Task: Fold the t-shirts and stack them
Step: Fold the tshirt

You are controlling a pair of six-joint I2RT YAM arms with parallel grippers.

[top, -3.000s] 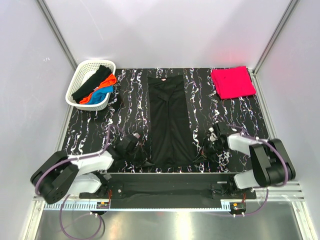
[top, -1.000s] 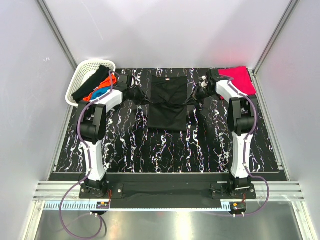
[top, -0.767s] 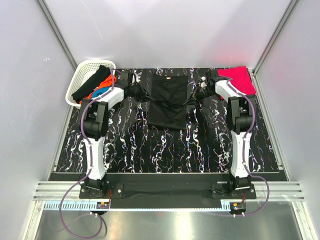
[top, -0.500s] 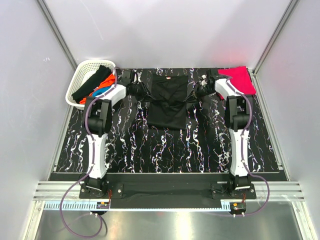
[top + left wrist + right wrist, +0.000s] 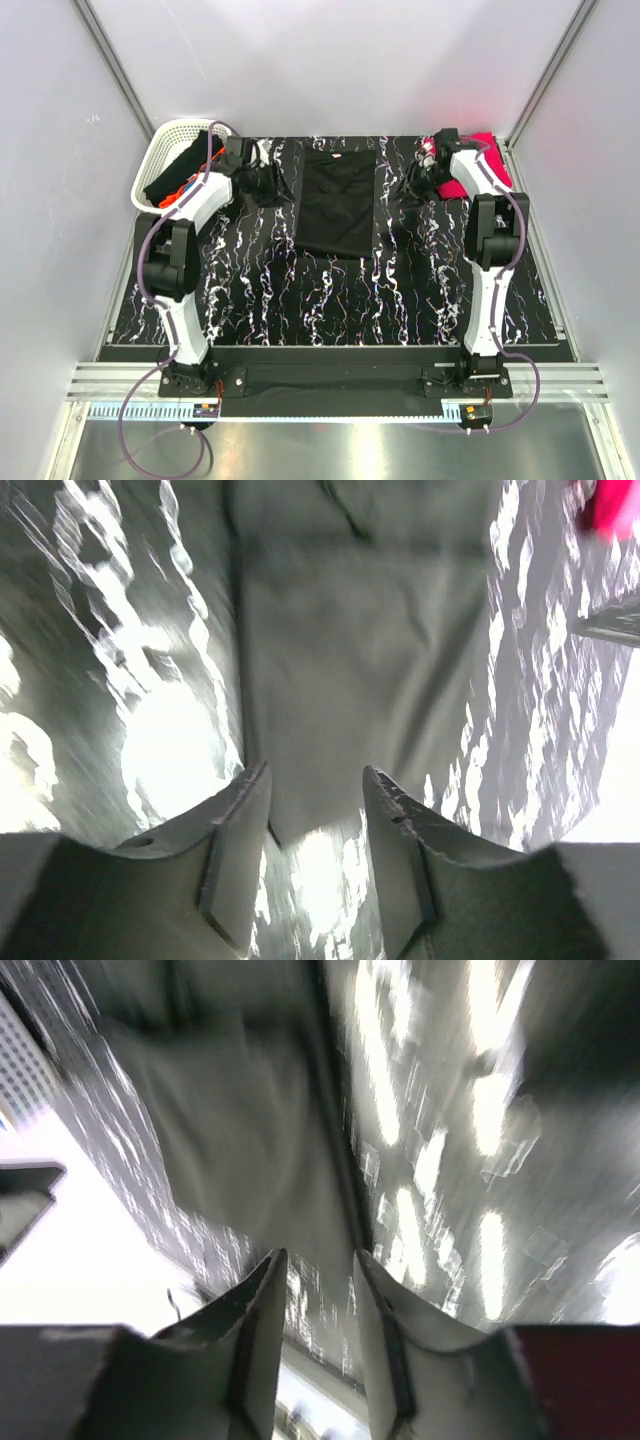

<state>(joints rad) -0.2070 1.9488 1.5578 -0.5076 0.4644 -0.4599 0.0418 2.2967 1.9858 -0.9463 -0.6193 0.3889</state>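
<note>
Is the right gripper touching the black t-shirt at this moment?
Apart. The top view shows a strip of marbled table between the right gripper and the black t-shirt; the wrist view shows its fingers open and empty.

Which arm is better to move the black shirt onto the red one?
Probably right: the right gripper is open between the black shirt and the red shirt; the left gripper is by the basket.

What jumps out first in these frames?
The black t-shirt lies folded into a neat rectangle at the far middle of the marbled table. It is flanked by the left gripper and right gripper, both open and empty. A white basket of more shirts sits at the far left, and a pinkish-red shirt lies at the far right corner.
</note>
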